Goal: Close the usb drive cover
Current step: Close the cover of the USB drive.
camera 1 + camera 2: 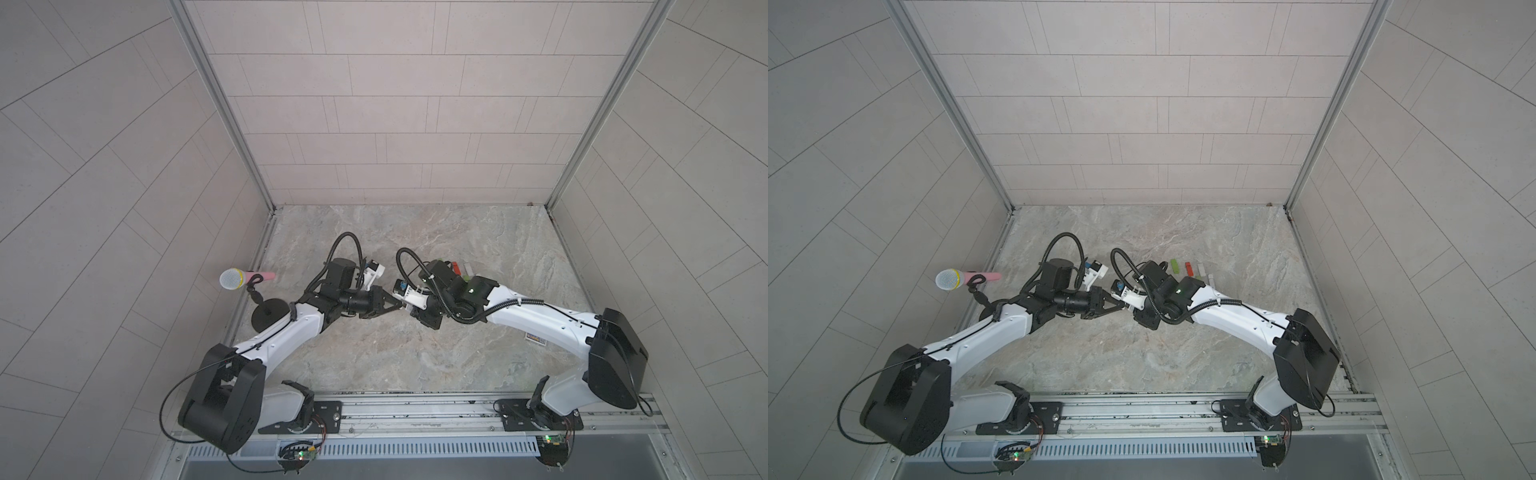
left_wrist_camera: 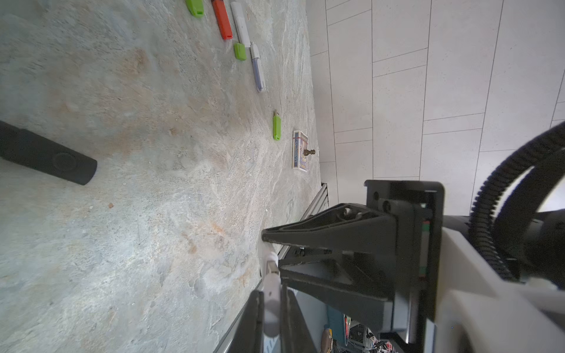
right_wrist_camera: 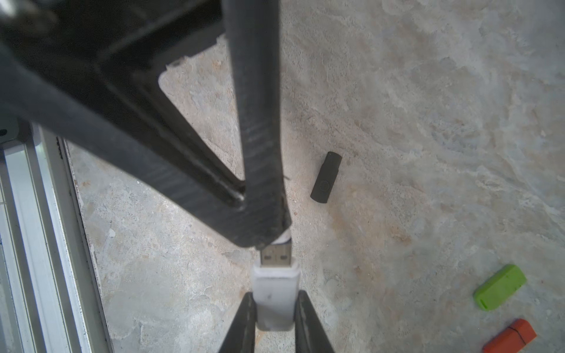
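White usb drive (image 3: 275,301) clamped in your right jaws, cover (image 3: 283,237) pinched in your left jaws at the tip of the bare connector (image 3: 275,256): apparently aligned, you have yet to push it home.

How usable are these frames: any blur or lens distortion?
Right wrist view: white usb drive sharp, jaws of the left gripper blurred toward the lens. Left wrist view: table sharp. Both top views: side-wall tile lines run straight.
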Action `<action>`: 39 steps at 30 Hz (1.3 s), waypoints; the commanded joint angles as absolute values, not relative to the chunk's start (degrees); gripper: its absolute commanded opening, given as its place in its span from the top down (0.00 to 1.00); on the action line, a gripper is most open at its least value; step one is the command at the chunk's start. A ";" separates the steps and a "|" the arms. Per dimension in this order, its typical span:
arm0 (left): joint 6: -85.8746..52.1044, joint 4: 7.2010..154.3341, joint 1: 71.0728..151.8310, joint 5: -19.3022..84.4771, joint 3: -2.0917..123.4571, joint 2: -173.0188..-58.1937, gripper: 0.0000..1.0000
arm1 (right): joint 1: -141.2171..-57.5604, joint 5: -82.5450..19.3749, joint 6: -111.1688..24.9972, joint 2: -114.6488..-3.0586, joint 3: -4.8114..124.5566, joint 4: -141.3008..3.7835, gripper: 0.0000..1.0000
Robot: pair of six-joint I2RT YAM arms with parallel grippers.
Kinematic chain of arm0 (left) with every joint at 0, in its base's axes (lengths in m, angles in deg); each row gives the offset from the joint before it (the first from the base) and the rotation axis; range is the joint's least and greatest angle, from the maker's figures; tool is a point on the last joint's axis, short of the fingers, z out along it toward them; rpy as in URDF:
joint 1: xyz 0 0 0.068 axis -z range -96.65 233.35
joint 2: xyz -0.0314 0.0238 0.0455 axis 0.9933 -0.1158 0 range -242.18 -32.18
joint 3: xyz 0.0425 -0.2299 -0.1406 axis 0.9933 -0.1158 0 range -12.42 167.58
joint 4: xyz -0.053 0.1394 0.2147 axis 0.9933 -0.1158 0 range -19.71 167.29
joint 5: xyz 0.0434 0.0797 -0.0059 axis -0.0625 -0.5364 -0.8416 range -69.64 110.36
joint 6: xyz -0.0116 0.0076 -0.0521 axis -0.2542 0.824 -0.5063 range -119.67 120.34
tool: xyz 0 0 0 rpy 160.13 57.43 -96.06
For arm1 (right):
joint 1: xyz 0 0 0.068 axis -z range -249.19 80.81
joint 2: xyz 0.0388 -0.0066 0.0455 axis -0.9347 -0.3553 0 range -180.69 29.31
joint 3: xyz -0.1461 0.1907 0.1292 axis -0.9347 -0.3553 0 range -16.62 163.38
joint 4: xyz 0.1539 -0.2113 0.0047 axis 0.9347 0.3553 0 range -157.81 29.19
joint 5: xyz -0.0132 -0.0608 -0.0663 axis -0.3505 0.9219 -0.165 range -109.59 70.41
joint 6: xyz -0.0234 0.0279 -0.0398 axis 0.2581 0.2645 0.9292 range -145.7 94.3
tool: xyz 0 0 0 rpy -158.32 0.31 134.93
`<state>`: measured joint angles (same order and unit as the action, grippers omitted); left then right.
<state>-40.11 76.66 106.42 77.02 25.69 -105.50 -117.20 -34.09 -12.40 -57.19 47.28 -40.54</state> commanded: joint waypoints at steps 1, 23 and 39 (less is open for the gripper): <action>-39.89 78.40 106.92 78.45 27.39 -105.87 0.89 | -117.68 -35.09 -12.10 -55.25 47.50 -41.79 0.81; -32.74 70.24 107.55 82.42 30.36 -108.87 0.89 | -118.40 -39.29 -5.84 -50.76 48.76 -41.62 0.81; -29.49 66.33 108.53 81.27 31.81 -108.06 0.89 | -118.98 -41.70 -6.84 -51.93 51.45 -42.14 0.83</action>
